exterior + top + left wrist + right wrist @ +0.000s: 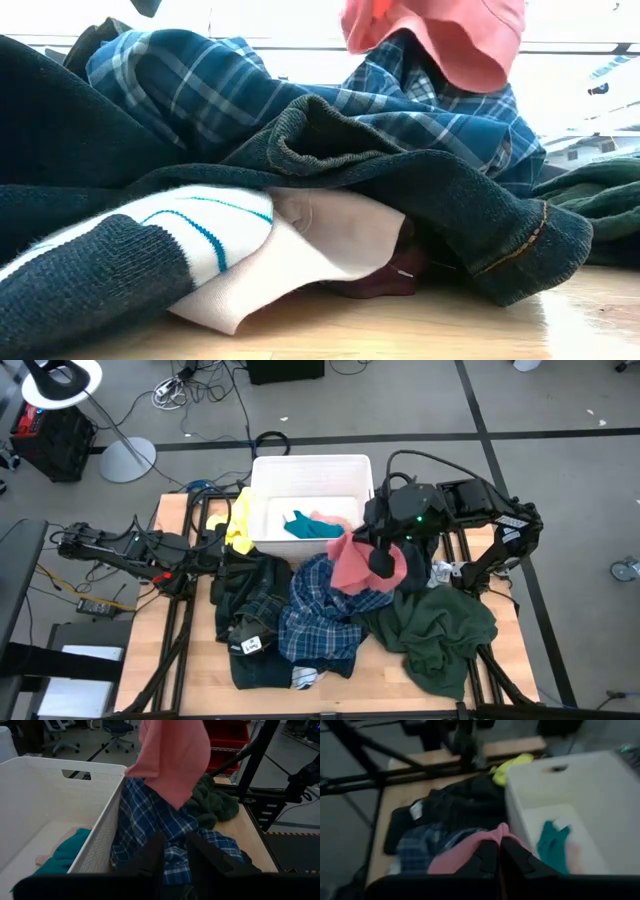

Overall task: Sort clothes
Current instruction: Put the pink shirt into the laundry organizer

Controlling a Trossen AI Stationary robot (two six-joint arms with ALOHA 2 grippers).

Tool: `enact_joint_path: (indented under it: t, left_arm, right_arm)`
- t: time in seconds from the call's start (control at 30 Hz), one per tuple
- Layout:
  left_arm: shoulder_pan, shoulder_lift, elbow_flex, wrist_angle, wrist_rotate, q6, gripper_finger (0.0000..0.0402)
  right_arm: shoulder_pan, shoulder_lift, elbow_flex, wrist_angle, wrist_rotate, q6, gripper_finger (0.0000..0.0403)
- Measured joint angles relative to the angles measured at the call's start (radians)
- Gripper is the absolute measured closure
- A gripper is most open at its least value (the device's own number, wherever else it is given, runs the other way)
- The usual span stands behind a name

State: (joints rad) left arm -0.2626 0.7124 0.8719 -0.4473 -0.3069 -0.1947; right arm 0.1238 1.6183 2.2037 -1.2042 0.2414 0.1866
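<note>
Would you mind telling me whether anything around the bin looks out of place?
Yes: a yellow garment is lying against the outside of the white bin's left wall, neither inside it nor on the pile.

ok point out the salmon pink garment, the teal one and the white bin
salmon pink garment [352, 563]: high view, middle of the hanging cloth
teal garment [308, 527]: high view, its middle
white bin [312, 463]: high view, far rim

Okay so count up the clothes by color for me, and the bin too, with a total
Salmon pink garment, held up by right gripper: 1
Blue plaid: 1
Dark green: 1
Black: 1
Yellow: 1
Teal, in bin: 1
White bin: 1
Total: 7
</note>
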Motion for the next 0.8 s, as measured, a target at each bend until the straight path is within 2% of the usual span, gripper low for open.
enact_joint_path:
  t: [0.3,0.47,0.67,0.8]
  left_arm:
    - [0.000,0.000,0.000,0.000,0.000,0.005,0.0314]
    - [0.000,0.000,0.000,0.000,0.000,0.006,0.0314]
    - [0.000,0.000,0.000,0.000,0.000,0.007,0.0314]
    - [0.000,0.000,0.000,-0.006,0.000,0.007,0.0314]
  right_arm:
    - [-0.122,-0.001,-0.110,0.333,-0.009,-0.169,0.0400]
    - [-0.211,-0.001,-0.117,0.497,-0.013,-0.245,0.0401]
    - [-0.304,-0.001,-0.116,0.811,-0.116,-0.270,0.0401]
    - [-0.352,-0.001,-0.115,0.910,-0.153,-0.270,0.0402]
